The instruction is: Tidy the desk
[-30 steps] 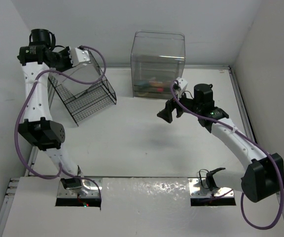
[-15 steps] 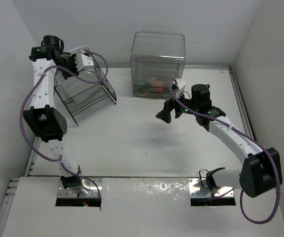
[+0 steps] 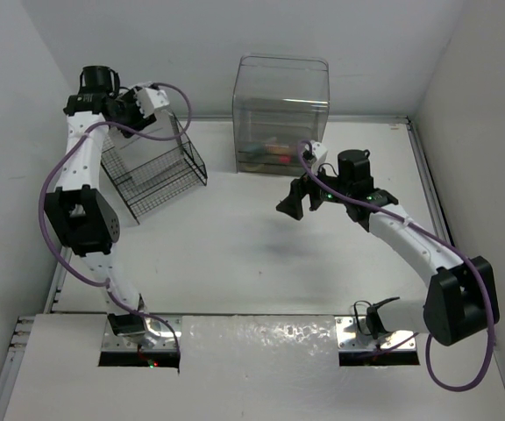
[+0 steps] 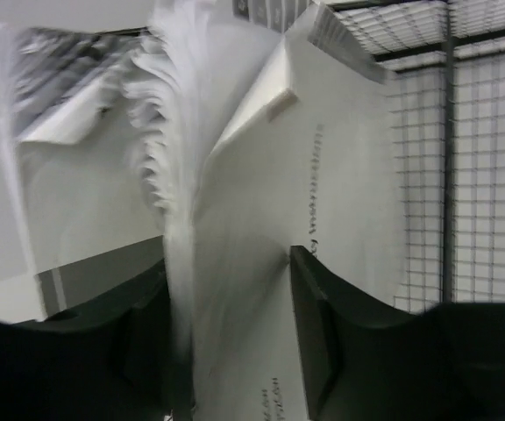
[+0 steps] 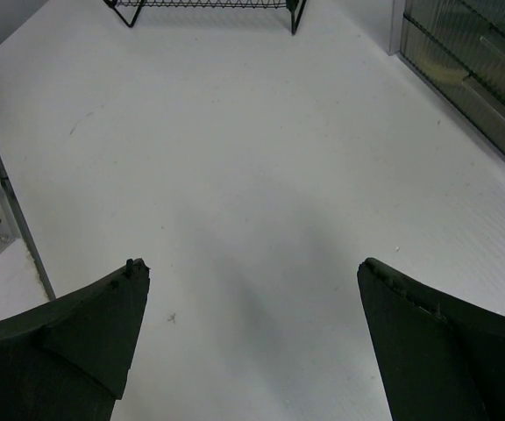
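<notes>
The desk (image 3: 235, 254) is a big white tabletop with a thin pale rim. My left gripper (image 3: 163, 101) is raised at the back left, over the top of a black wire rack (image 3: 152, 171). In the left wrist view it (image 4: 226, 333) is opening around a stack of white papers and booklets (image 4: 261, 202), with the rack's mesh (image 4: 480, 175) behind them. My right gripper (image 3: 292, 206) hovers over the middle of the desk. In the right wrist view it (image 5: 252, 289) is wide open and empty above the bare desk (image 5: 235, 132).
A clear plastic box (image 3: 280, 114) with coloured items on its floor stands at the back centre and shows at the right wrist view's top right (image 5: 472, 70). The wire rack's foot (image 5: 209, 4) is at that view's top edge. White walls close in the left, back and right.
My left arm has lowered its gripper over the top of the wire rack. My right gripper has dipped slightly and stays open.
</notes>
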Motion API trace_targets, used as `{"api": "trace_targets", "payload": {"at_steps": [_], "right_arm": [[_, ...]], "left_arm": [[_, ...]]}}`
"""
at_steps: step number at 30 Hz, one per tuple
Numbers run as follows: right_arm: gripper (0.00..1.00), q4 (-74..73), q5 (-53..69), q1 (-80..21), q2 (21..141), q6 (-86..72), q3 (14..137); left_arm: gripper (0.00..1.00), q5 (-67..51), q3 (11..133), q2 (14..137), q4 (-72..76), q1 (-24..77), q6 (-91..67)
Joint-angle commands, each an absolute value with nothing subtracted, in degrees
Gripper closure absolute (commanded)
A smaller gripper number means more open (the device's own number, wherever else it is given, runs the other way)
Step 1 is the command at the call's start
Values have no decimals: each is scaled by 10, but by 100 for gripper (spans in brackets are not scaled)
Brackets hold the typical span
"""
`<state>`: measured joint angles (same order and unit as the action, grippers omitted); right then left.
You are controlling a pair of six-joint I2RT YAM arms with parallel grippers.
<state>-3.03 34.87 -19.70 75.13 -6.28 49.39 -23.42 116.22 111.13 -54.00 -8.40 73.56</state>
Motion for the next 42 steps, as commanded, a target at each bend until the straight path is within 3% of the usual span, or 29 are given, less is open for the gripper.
{"api": "trace_targets", "payload": {"at_steps": [1,4,10,28,35,37,42], "right_arm": [[1,-9,365,-201,758,-63,494],[1,-11,368,-201,758,-63,494],[1,-32,369,-201,755,-52,497],[1,-46,366,-201,749,-49,494],[1,-83,224,-200,742,-75,480],[1,-87,186,-200,736,-93,460],[1,-131,8,-192,725,-113,420]], "left_arm": [[53,-202,1155,1067,-411,-85,655],[39,-179,1151,1063,-374,-85,621],[30,-149,1133,1043,-277,-96,551],[29,-114,1124,1021,-261,-99,524],[25,119,1146,963,-187,-99,383],[25,98,1103,904,-216,-99,354],[21,-95,974,771,-315,-98,320]]}}
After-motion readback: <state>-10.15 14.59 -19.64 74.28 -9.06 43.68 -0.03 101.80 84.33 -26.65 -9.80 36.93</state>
